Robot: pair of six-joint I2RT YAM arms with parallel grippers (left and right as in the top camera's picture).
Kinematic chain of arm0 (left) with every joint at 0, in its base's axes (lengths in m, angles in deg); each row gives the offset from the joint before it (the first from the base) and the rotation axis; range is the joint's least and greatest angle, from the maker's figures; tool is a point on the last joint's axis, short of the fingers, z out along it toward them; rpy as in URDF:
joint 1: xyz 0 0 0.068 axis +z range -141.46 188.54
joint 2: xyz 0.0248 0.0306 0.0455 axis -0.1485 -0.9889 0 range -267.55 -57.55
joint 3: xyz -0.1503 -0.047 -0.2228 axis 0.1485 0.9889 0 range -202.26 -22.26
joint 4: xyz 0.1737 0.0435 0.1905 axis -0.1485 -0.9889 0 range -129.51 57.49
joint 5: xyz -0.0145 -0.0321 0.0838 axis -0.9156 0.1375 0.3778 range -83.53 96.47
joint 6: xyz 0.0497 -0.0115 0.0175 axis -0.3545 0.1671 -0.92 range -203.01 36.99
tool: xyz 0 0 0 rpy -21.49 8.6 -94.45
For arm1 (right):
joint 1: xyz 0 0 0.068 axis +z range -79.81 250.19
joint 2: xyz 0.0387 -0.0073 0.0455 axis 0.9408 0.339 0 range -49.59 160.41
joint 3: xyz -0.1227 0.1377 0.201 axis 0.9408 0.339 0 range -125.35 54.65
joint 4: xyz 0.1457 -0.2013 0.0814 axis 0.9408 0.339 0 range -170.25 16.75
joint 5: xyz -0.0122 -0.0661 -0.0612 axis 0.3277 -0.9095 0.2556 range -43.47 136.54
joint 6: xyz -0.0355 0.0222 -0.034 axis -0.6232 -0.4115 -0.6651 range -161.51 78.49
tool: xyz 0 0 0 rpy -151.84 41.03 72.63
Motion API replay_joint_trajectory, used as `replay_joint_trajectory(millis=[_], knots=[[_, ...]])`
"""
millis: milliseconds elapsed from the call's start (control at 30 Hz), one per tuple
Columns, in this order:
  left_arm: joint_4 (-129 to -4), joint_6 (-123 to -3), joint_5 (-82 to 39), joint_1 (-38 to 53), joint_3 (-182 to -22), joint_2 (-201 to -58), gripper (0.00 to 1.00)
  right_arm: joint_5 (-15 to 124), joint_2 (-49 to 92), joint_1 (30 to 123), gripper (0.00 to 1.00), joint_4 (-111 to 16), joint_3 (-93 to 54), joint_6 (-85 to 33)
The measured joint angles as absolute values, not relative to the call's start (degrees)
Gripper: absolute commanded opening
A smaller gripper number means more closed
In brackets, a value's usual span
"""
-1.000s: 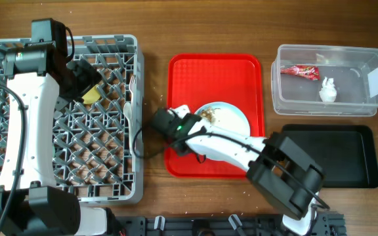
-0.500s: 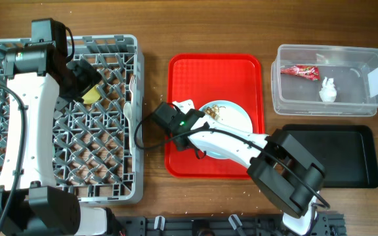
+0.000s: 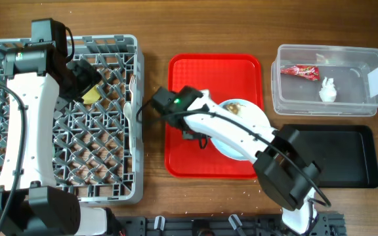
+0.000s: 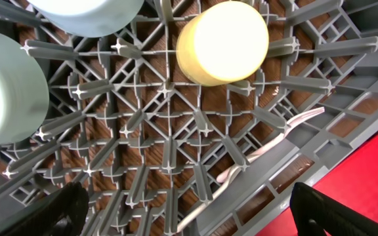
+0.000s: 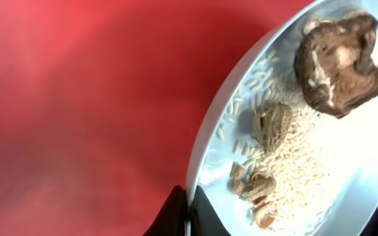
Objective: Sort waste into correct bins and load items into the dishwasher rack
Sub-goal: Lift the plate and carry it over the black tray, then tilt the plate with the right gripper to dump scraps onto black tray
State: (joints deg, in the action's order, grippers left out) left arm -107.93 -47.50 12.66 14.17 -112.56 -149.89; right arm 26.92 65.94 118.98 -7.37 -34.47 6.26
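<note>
My right claw was clenched on the rim of the pale blue plate. In my wrist view two dark fingers pinched the plate at its near edge. Just past my grip lay the food scraps: one big brown lump farthest from me, smaller tan bits closer in, and a scatter of white rice grains between them. From overhead the scraps sat on the part of the plate nearest my claw. The red tray lay under my claw, and its red surface filled the view beside the plate. The plate's far side reached past the tray's edge.

Beyond the plate, well away from my right claw, stood the clear tub. It held the red-and-white wrapper and the paper wad. The black tray lay next to the tub.

My left claw hung released over the dishwasher rack, its fingers spread wide with nothing between them. Below it I saw the grey lattice. The yellow-green cup stood mouth down ahead of my fingers. Two pale bowls, one off to the side and one farther ahead, also sat in the rack. A white plastic utensil lay along the rack's edge nearest the red tray.
</note>
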Motion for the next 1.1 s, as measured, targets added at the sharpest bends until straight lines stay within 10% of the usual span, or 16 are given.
replay_joint_trajectory(millis=[1100], knots=[[-108.0,-47.5,12.6,14.2,-112.6,-149.9,1.0,37.1,44.0,59.7,0.04,-5.2,-33.6,7.6]])
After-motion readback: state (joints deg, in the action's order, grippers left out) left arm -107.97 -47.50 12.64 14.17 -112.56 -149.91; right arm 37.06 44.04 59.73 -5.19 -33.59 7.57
